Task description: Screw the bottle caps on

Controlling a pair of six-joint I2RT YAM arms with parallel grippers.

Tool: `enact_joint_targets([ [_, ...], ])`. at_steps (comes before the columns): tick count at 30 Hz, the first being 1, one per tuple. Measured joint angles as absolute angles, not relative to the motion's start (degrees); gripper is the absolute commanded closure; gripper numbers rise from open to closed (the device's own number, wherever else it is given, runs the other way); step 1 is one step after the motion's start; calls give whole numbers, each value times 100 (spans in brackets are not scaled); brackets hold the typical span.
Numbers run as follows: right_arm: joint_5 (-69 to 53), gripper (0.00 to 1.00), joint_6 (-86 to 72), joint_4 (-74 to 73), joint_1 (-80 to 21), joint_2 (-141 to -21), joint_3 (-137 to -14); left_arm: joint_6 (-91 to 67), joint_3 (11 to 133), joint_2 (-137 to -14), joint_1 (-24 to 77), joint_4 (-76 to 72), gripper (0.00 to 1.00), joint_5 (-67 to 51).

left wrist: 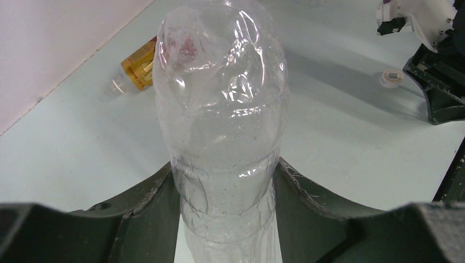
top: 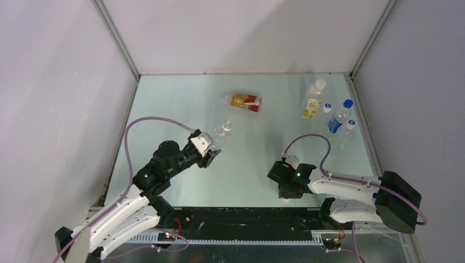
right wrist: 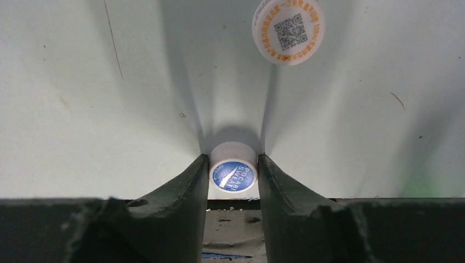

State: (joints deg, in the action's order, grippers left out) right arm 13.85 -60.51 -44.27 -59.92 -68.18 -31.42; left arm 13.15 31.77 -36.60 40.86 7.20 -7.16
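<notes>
Left hand (top: 210, 158) is closed partway around a clear bottle (left wrist: 222, 120), its fingers (left wrist: 148, 213) pressing both sides of the crumpled body near one end. The rest of the bottle reaches away from the hand, toward the middle of the tabletop (top: 181, 104). The bottom end is gripped. Right hand (right wrist: 233, 175) points down near the front edge of the tabletop, right of centre. It is drawn in narrow, both inner faces touching the sides of a blue cap (right wrist: 234, 176) that sits blue face up on the surface. A white cap (right wrist: 288, 31) with a printed code lies just beyond, apart from that hand. An amber bottle (top: 245, 101) lies on its side farther back, well apart from both hands. Several other bottles (top: 313, 100) are grouped near the far right corner.
</notes>
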Motion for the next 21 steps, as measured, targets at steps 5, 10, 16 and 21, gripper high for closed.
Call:
enact_joint_targets([
  [5,1369,77,-6069,-4412,-5992,-6759,-3118,1326,3177,-3695,4086,757,53,-810],
  [10,1326,88,-5861,-4383,-5986,-6305,-3079,1396,3192,-3747,4086,832,55,-972],
  [16,1083,89,-4604,-4123,-5791,-5717,-3505,1684,3660,-4224,4066,1450,63,-1584],
  [21,631,89,-2934,-3653,-5603,-5546,-4403,2106,4248,-4838,4005,2224,67,-2445],
])
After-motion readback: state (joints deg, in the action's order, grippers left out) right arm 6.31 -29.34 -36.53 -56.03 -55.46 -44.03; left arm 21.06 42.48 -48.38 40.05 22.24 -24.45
